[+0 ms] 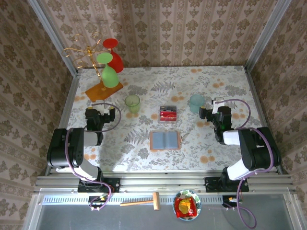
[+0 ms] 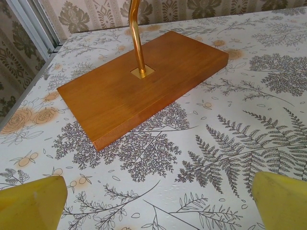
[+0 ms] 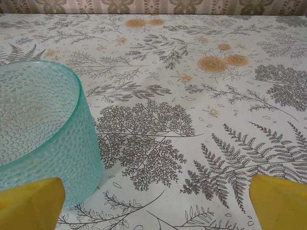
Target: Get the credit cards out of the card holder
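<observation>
Two grippers sit well apart from the card holder (image 1: 165, 140), which lies spread open and flat near the middle of the table (image 1: 225, 81), its grey-blue inside facing up; whether any credit cards are in its pockets cannot be told. Just behind it stands a small clear box (image 1: 168, 114) with something red inside. The left gripper (image 1: 99, 111) faces the wooden base (image 2: 144, 81) of a gold rack, its yellow fingers (image 2: 31, 201) spread wide over bare tabletop with nothing between them. The right gripper (image 1: 214, 109) is likewise spread wide and holds nothing, with a teal cup (image 3: 43, 129) just beside one of its fingers (image 3: 29, 203). A green cup (image 1: 133, 103) stands between the base and the box.
</observation>
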Controlling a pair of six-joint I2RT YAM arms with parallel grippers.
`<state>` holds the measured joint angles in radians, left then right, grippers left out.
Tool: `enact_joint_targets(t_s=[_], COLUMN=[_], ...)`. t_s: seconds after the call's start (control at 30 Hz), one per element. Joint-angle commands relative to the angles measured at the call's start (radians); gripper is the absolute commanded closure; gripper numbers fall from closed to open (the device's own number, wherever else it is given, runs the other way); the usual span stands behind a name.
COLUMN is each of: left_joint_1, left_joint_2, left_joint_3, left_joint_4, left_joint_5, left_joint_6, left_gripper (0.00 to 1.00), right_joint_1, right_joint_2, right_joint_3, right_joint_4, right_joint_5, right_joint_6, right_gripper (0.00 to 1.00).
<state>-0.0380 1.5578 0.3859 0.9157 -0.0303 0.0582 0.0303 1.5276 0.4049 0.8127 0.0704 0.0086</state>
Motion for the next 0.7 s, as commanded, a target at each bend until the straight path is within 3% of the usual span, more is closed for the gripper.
enact_joint_targets(t_s=[0.0, 0.67], left_joint_1=[0.001, -0.006], left_joint_2=[-0.003, -0.004], left_joint_3=[0.001, -0.006], left_joint_4=[0.008, 0.022], left_joint_5=[-0.016, -0.020], left_joint_6=[0.023, 0.031], left_gripper=[0.00, 0.00], right_joint_1=[-0.005, -0.006], right_joint_2=[0.001, 0.002], right_joint_3=[0.004, 0.005], right_joint_4=[0.037, 0.037], right_joint_5=[-0.009, -0.008], right_joint_6=[0.016, 0.016], right_gripper=[0.00, 0.00])
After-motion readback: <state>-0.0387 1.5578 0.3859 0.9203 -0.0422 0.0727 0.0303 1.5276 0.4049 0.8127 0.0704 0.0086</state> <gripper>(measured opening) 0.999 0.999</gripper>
